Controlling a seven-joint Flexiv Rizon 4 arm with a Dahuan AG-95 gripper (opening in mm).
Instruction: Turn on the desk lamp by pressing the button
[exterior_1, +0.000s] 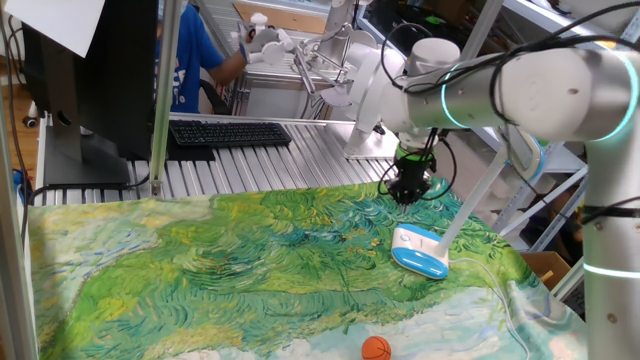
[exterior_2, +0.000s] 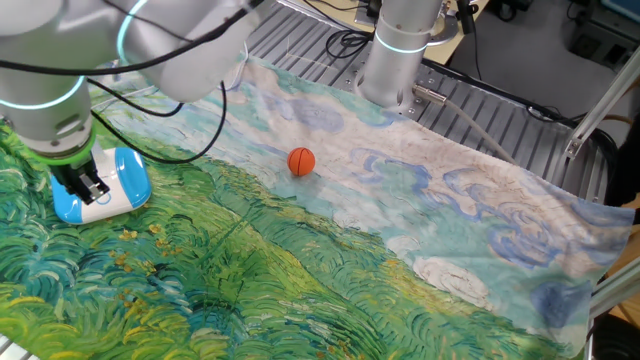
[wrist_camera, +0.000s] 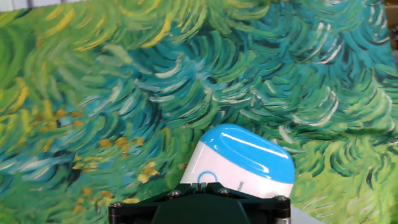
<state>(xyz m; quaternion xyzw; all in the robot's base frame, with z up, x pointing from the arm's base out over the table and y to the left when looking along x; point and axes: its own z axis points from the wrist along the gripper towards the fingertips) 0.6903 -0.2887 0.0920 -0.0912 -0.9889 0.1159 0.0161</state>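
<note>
**Painted cloth, cluttered lab, lamp base under the hand**

Most of the table is taken up by a cloth (exterior_1: 250, 260) printed like a swirly oil painting, greens and yellows on one side running into teal, pale blue and white on the other. Slatted metal tabletop (exterior_1: 250, 165) is left bare past the cloth's far edge, and a black keyboard (exterior_1: 228, 132) plus a dark monitor (exterior_1: 85, 75) are parked there. A person in a blue shirt (exterior_1: 185, 55) can be made out further back among shelves and lab clutter. The arm's round base (exterior_2: 392, 60) is bolted at the cloth's edge, with grey cables trailing off beside it.

The desk lamp (exterior_1: 420, 252) is sat on the teal part of the cloth, oval white base rimmed in light blue, its thin stem slanted up and away. The gripper (exterior_2: 88, 187) is seen right over the base; from the other fixed view it can't be told whether contact is made. In the hand view a ring-shaped button (wrist_camera: 206, 180) is seen on the base just ahead of the hand's black housing. The fingers are pressed together.

A small orange ball (exterior_2: 301, 161) is left on the cloth well apart from the lamp
</note>
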